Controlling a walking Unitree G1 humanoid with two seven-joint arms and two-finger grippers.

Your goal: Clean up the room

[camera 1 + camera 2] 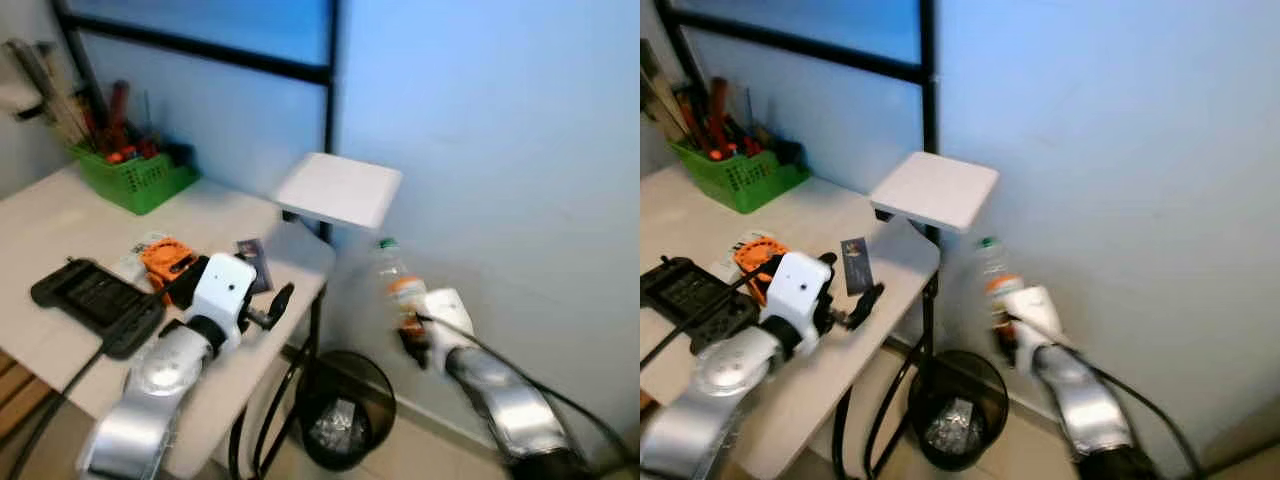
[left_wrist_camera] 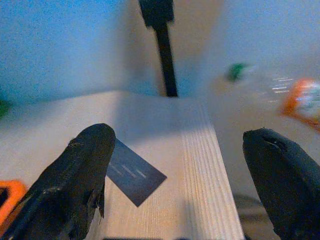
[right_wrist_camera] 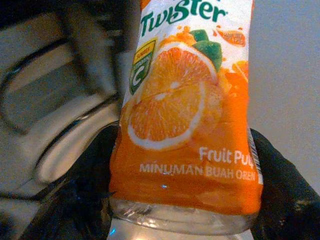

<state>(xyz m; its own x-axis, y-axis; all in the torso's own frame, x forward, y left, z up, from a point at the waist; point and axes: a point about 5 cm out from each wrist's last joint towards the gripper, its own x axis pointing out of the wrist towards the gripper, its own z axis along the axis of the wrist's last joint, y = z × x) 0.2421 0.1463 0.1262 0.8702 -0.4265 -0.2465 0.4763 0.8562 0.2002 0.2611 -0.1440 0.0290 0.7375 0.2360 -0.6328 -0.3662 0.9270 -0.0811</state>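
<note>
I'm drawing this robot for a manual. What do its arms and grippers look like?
Both arms are shiny silver tubes ending in white wrist housings. A black cable runs along each. The left gripper has two long, rounded matte-black fingers; the right gripper has the same black fingers.

Head pair looking down, sharing table point(image 1: 60, 220), wrist views close along fingers

A home workroom corner: a pale wooden table point(image 1: 60, 215) with a green tool basket point(image 1: 137, 178) (screwdrivers inside), beside a black wastebin point(image 1: 343, 412)
</note>
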